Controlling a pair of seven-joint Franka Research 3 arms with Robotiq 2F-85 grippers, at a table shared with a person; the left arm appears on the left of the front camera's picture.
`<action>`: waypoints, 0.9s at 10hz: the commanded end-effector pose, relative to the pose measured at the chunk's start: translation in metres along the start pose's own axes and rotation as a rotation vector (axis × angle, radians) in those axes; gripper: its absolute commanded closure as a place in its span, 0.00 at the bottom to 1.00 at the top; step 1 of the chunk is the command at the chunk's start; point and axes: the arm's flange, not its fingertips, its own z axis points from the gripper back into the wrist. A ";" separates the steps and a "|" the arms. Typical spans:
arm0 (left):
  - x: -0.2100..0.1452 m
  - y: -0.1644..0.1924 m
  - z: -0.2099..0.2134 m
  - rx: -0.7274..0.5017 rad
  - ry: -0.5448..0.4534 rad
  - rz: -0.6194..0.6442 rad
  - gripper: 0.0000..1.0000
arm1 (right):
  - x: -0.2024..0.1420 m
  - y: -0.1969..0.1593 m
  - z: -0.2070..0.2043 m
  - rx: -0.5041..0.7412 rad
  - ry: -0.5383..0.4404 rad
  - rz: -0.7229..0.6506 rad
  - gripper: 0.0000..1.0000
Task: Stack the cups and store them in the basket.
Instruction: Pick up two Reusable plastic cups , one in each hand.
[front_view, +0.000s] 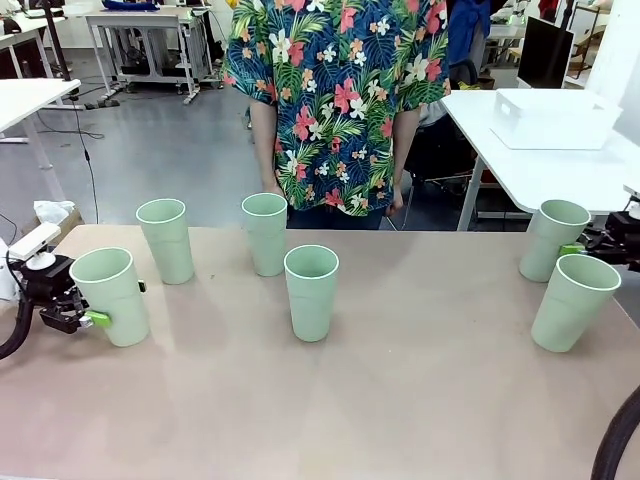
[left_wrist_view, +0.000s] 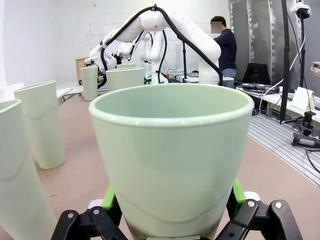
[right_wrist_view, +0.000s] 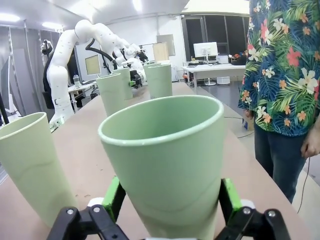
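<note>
Six pale green cups stand upright on the tan table (front_view: 400, 400). My left gripper (front_view: 120, 303) is open around the leftmost cup (front_view: 110, 290). In the left wrist view its green pads (left_wrist_view: 107, 197) flank that cup (left_wrist_view: 172, 150) low on its walls. My right gripper (front_view: 565, 247) straddles the far right cup (front_view: 555, 235). In the right wrist view its pads (right_wrist_view: 114, 197) lie close against that cup (right_wrist_view: 165, 160), and contact is unclear. Another cup (front_view: 574, 300) stands just in front. The white basket (front_view: 550, 135) sits on a separate white table at the back right.
Three more cups (front_view: 166, 240) (front_view: 265, 233) (front_view: 311, 292) stand apart across the left and middle of the table. A person in a flowered shirt (front_view: 340, 100) stands at the far edge with both hands down. The front half of the table is bare.
</note>
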 end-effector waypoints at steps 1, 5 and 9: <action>-0.007 -0.009 -0.010 0.020 -0.013 -0.029 0.00 | 0.007 0.003 -0.012 -0.019 0.002 -0.047 0.00; -0.008 -0.005 -0.012 0.011 -0.008 -0.030 0.00 | 0.004 -0.005 -0.023 -0.029 -0.004 -0.047 0.00; -0.007 -0.004 -0.017 0.012 -0.020 -0.029 0.00 | 0.003 -0.005 -0.027 -0.018 -0.006 -0.040 0.00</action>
